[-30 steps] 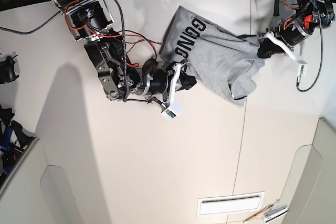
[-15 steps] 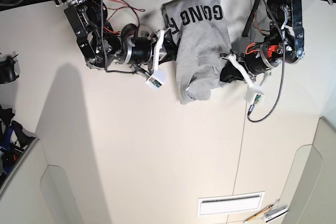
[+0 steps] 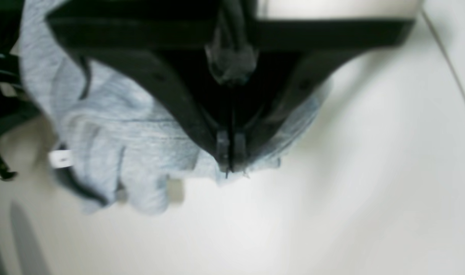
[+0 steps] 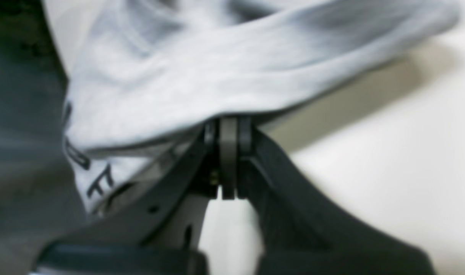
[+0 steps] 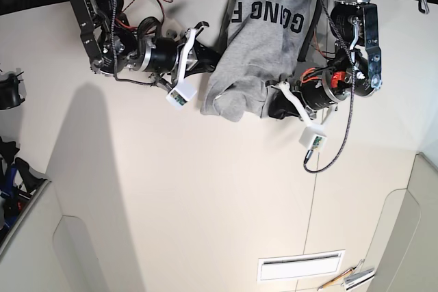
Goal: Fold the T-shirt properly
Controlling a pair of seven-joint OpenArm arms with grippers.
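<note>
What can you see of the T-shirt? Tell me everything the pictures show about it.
The T-shirt is light heather-grey knit with black block lettering near the far table edge. It lies bunched and creased, not flat, on the white table. The left gripper pinches one edge and the right gripper pinches the opposite edge, jaws closed on cloth.

Since 1.0 s ago the T-shirt [image 5: 263,46] swings from a slant to hang more upright, lettering now along the far edge. The left gripper [image 5: 277,107] travels from the table's side inward to the shirt's lower hem. The right gripper [image 5: 205,59] rises toward the far edge.
</note>
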